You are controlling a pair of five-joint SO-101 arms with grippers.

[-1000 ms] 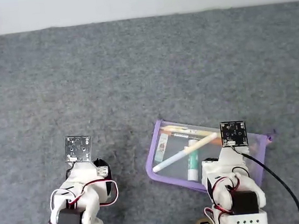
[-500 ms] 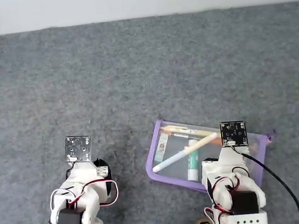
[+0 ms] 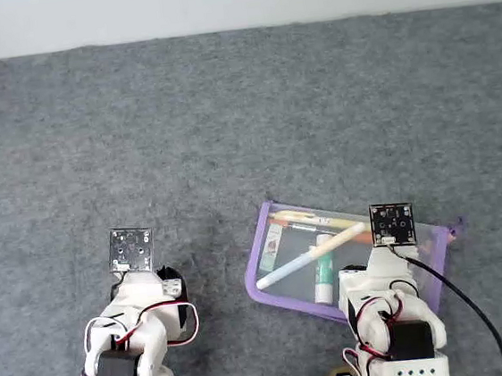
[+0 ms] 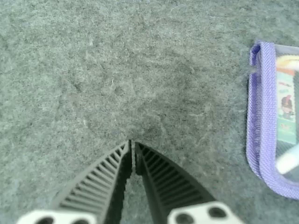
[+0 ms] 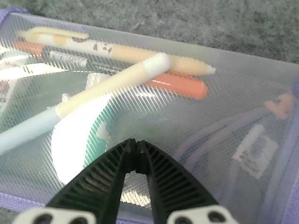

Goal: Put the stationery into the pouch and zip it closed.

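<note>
Pens (image 5: 126, 77) already lie inside the pouch (image 3: 255, 259), at the bench's (image 3: 225, 110) five o'clock. The right pincer (image 5: 136, 148) hangs closed and empty just over it, zipping likely done. The left pincer (image 4: 132, 149), closed too, sits at the pouch's nine o'clock, out of the way.

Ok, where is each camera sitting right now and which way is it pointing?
High view: fixed above, looking down on the table; shows left arm, right arm and pouch.
Left wrist view: on the left arm, facing down at the table past the shut left gripper.
Right wrist view: on the right arm, facing down onto the pouch past the shut right gripper.
Shared: all three show the pouch.
</note>
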